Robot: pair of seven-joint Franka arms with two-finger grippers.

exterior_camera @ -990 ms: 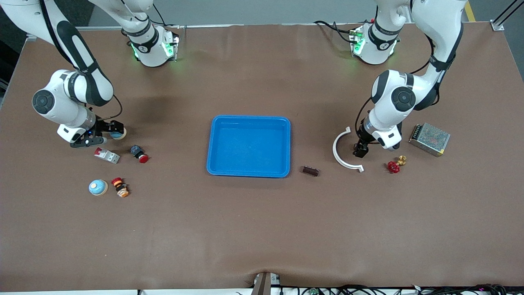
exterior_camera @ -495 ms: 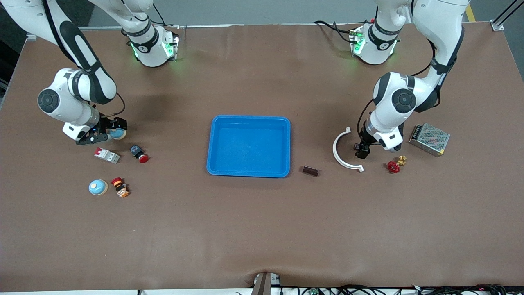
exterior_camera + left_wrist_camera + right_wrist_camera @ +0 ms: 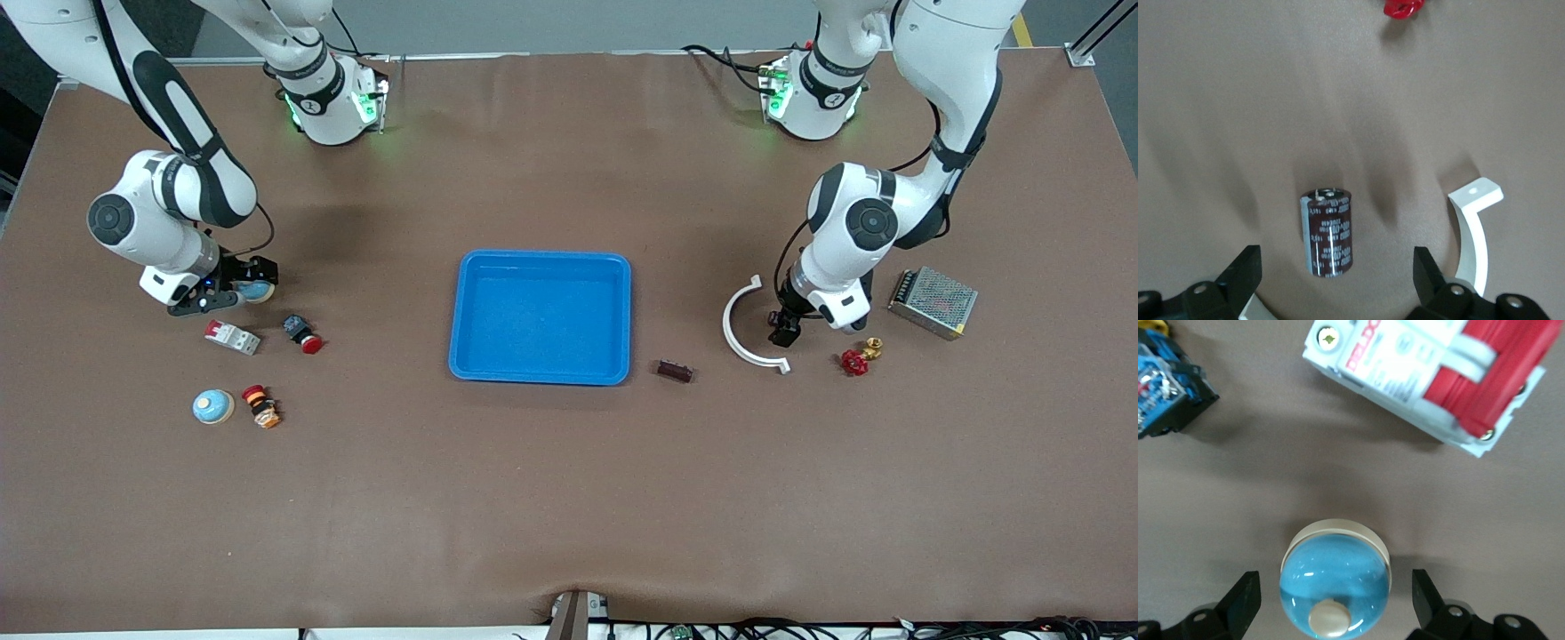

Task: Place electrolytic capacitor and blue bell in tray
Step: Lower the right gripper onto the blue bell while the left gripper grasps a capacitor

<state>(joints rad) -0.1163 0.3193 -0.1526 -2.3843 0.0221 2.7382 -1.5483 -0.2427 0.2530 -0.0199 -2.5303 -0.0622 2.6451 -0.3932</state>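
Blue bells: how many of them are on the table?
2. One blue bell lies between the open fingers of the right gripper. The second bell sits nearer the front camera, beside an orange push button.

The tray (image 3: 540, 316) is sitting in the middle of the table (image 3: 569, 498). Toward the left arm's end, a small block (image 3: 674, 371) is lying just beside the tray's nearer corner. Further toward that end, a curved bracket (image 3: 745, 326) is lying, with the capacitor (image 3: 1327, 231) inside its curve and a valve handle (image 3: 854, 361) near it. A metal box (image 3: 933, 302) is sitting near the valve handle, farther from the front camera.

Toward the right arm's end, one bell (image 3: 1335, 586) is lying farther from the front camera than the breaker (image 3: 232, 337), and a push button (image 3: 302, 334) is lying beside the breaker, toward the tray. Nearer to the camera, a second bell (image 3: 213, 406) and another button (image 3: 260, 405) are lying side by side.
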